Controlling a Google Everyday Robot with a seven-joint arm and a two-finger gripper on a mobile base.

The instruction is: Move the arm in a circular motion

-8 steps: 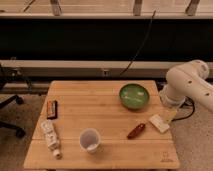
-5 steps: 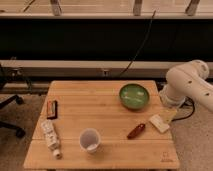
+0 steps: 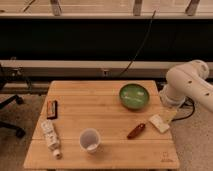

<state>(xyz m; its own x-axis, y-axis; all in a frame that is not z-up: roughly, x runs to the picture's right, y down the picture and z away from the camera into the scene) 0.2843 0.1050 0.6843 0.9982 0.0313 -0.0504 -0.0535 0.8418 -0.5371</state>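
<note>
**One cream-white arm reaching in at the table's right edge**

One large arm (image 3: 189, 82) is occupying the right side of the camera view, just beside the right edge of the wooden table (image 3: 100, 107) and level with its far half. It is showing as glossy cream-white tube, thick and rounded, with a few small dark screw holes dotting the shell and a bulbous joint at its top. From that joint the fat segment is running down and to the right, its long axis slanting out past the frame's right border. A shorter rounded section is pointing down and left, ending in a pale collar that is hanging close to the table's right rim, near the green bowl (image 3: 134, 96).

The gripper is hanging in view at the arm's lower end, above the table's right rim, with its jaws spread wide apart.

On the table, a pale block (image 3: 159, 123) and a reddish-brown oblong item (image 3: 136, 131) are lying near the front right, below the bowl. A clear cup (image 3: 90, 139) is standing upright toward the front. A small dark bar (image 3: 51, 109) and a white packet (image 3: 50, 136) are lying along the left side.
</note>
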